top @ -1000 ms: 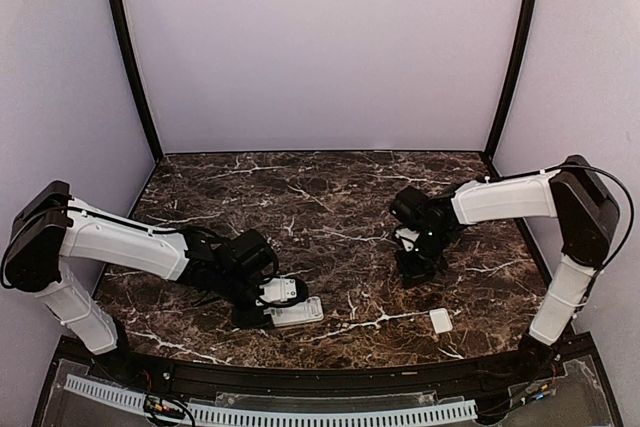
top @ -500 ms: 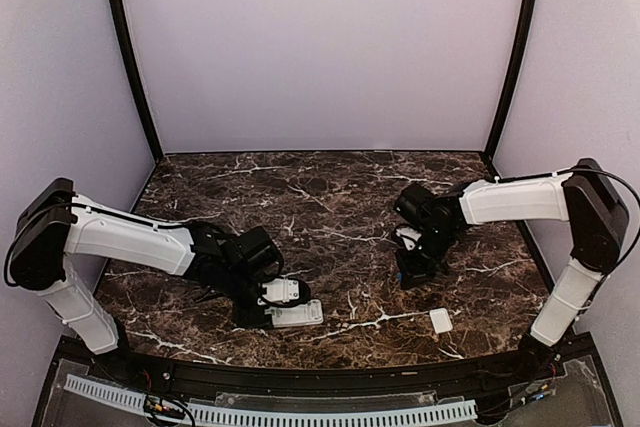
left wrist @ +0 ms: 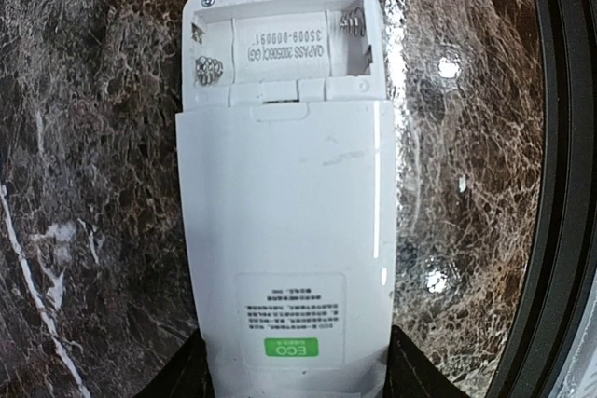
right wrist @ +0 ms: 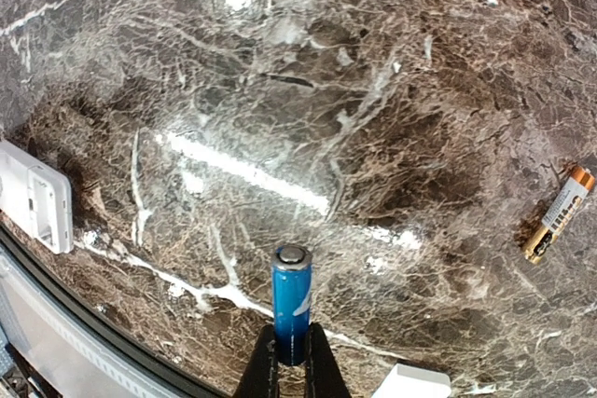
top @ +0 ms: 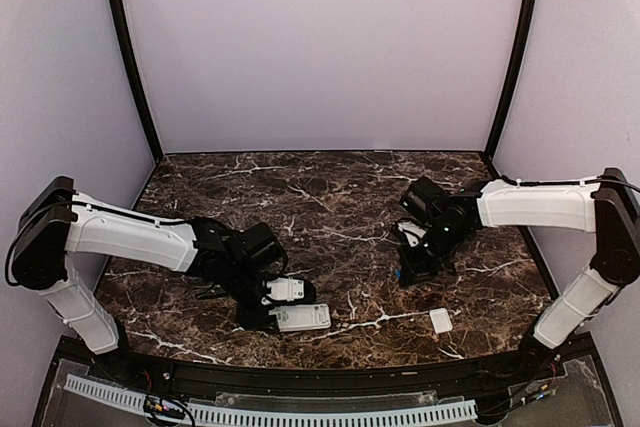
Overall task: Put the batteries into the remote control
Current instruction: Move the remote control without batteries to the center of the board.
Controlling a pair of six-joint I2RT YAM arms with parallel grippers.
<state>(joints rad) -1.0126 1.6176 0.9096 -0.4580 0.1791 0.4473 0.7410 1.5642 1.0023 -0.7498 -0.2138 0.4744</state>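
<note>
Right wrist view: my right jaws pinch a blue battery (right wrist: 291, 305); a second battery (right wrist: 558, 213) lies at three o'clock. My left jaws clamp the remote (left wrist: 289, 230).

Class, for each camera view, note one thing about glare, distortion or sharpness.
Top external: soft, even light, but the table bows along its front edge and small things look coarse. Left wrist: the remote control is sharp, with a bright streak down its right side; lamp spots glare on the table. Right wrist: a long glare streak crosses the table; the blue battery is crisp.
</note>
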